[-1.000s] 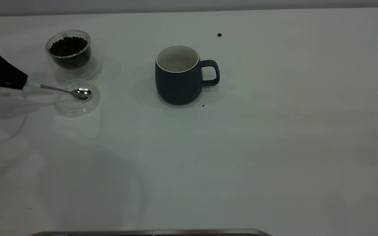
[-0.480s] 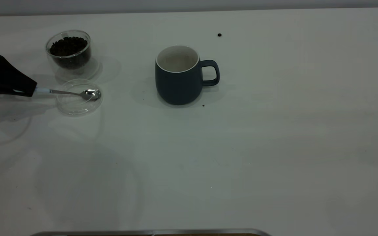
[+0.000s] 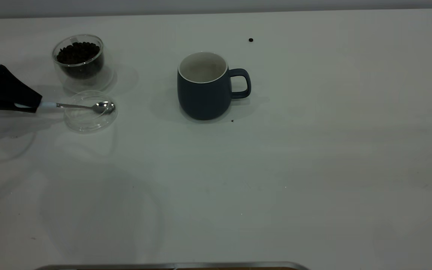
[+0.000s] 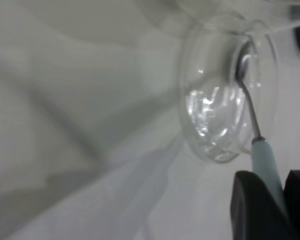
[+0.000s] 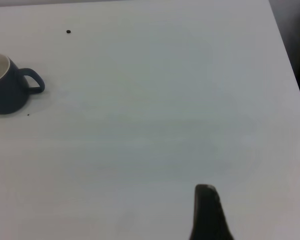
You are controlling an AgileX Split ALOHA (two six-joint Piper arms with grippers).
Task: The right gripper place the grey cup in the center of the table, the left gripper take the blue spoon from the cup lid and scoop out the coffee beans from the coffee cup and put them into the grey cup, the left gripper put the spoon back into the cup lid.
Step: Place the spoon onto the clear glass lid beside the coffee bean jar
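Observation:
The grey cup [image 3: 203, 95] stands upright near the table's middle, handle to the right, and also shows in the right wrist view [image 5: 2, 95]. The clear coffee cup [image 3: 79, 62] holds coffee beans [image 3: 78, 52] at the far left. Just in front of it lies the cup lid [image 3: 88, 125]. The blue spoon [image 3: 102, 107] rests with its metal bowl inside the lid [image 4: 210, 125]. My left gripper [image 3: 36, 106] is opening around the spoon's pale handle [image 4: 267, 165], low over the table. The right gripper [image 5: 206, 195] is off to the right, over bare table.
A loose bean [image 3: 251, 39] lies behind and to the right of the grey cup, and a small speck [image 3: 232, 120] sits at the cup's foot. A metal edge [image 3: 171, 266] runs along the near side. The white table [image 3: 313, 168] stretches wide to the right.
My left gripper carried the spoon right and down, and the bowl slid to the lid's right side. Over the last half second almost nothing moved.

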